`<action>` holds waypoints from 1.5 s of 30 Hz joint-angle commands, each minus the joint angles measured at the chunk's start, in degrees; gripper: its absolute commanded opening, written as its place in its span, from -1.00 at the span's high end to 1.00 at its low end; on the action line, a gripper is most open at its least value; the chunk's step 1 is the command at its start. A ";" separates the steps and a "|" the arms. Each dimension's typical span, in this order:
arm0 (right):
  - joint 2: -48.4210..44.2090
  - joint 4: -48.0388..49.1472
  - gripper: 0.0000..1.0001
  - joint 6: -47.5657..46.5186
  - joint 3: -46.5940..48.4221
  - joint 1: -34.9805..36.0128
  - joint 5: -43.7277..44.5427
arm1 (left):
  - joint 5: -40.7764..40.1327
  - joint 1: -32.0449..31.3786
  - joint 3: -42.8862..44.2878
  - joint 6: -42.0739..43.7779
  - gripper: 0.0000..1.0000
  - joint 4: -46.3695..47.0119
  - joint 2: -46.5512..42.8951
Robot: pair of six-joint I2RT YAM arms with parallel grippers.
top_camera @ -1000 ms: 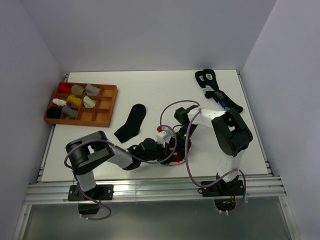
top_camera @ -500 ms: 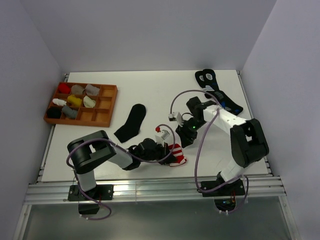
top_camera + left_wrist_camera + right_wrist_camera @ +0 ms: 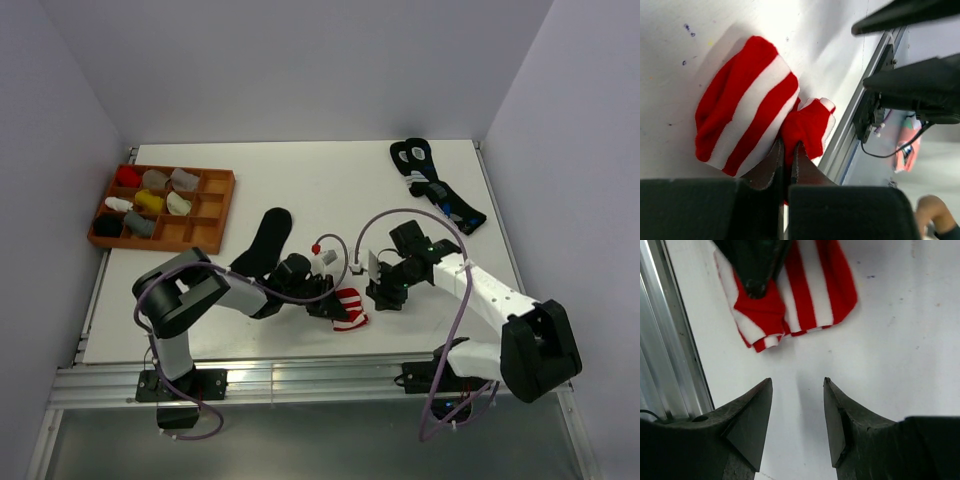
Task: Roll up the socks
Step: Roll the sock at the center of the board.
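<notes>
Black sock (image 3: 262,245), where is it?
— Flat, to the left and farther back. Striped sock (image 3: 348,308) sits bunched on the near side: your left gripper (image 3: 787,150) pinches it; your right gripper (image 3: 797,382), spread and empty, stands just right of it.

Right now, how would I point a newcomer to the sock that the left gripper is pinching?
Look at the near edge of the white table, about midway between the two arm bases. There the left gripper is shut on the striped sock, a small bunched bundle beside the open right gripper. Its red and white bands set it apart: the black sock farther back lies flat and plain.
</notes>
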 commanded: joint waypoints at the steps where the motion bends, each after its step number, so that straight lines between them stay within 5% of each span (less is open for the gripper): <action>1: -3.69 3.93 -0.07 -4.37 -2.66 2.58 -0.10 | 2.24 1.73 -1.05 3.46 0.99 -19.00 4.06; 14: -7.65 13.33 -0.12 0.63 -9.26 17.35 2.44 | 6.38 4.54 5.02 4.25 0.99 -26.21 7.66; 32: -2.30 19.58 -0.08 3.80 -10.66 22.98 7.28 | 7.61 5.33 6.34 4.16 0.99 -26.83 8.10; 41: 1.66 21.95 0.07 5.64 -10.31 23.07 9.82 | 8.14 5.24 5.37 2.58 0.99 -23.76 7.84; 45: 3.85 21.26 0.31 6.70 -9.61 23.16 9.92 | 7.87 5.33 3.09 1.35 0.99 -21.65 6.00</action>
